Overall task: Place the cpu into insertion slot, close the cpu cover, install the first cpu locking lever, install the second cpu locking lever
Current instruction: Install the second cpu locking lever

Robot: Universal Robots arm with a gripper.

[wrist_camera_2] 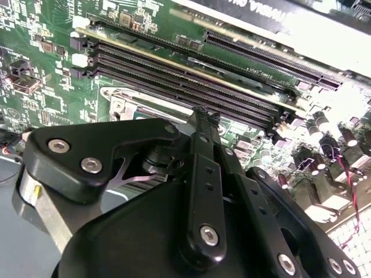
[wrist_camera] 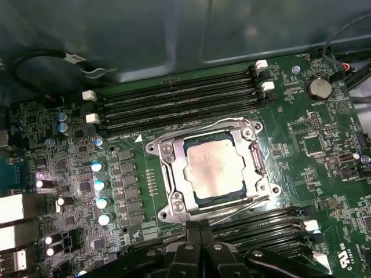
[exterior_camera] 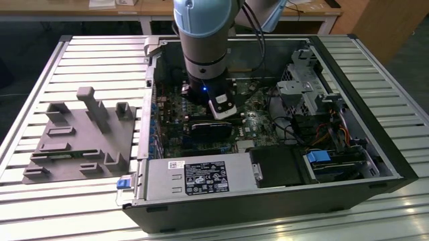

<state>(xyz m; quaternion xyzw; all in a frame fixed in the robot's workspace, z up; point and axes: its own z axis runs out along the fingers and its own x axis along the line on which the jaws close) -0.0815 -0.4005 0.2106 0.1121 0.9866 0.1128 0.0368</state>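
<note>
Claw [wrist_camera: 200, 231] pinched shut, tips together with nothing visible between them, poised just beside the near edge of the insertion slot [wrist_camera: 197, 203] in the first wrist view; same closed tip [wrist_camera_2: 204, 116] in the second wrist view, low over the green board and near the long black memory slots [wrist_camera_2: 191, 81]. Cpu [wrist_camera: 217, 168] already seated flat in the slot, silvery top showing through the window of the cpu cover [wrist_camera: 174, 176], which lies down over it. Thin wire lever [wrist_camera: 243, 208] slanting along the socket edge closest to the tips; hard to tell whether hooked under its catch or merely resting. Judging by that, lever work in hand. To do it well: use the closed tips as one blunt pusher, bear on the lever's bent handle end and not on the cover or the chip, press down first and then sideways under the retaining tab, and keep the force gentle and steady, since a slip lands on the small capacitors [wrist_camera: 99, 185] or the memory slots just beside. Pose in the exterior view: arm [exterior_camera: 204, 45] dropping almost vertically into the open computer case [exterior_camera: 375, 100], wrist over the middle of the board, gripper [exterior_camera: 223, 113] pointing down and slightly tilted.
</note>
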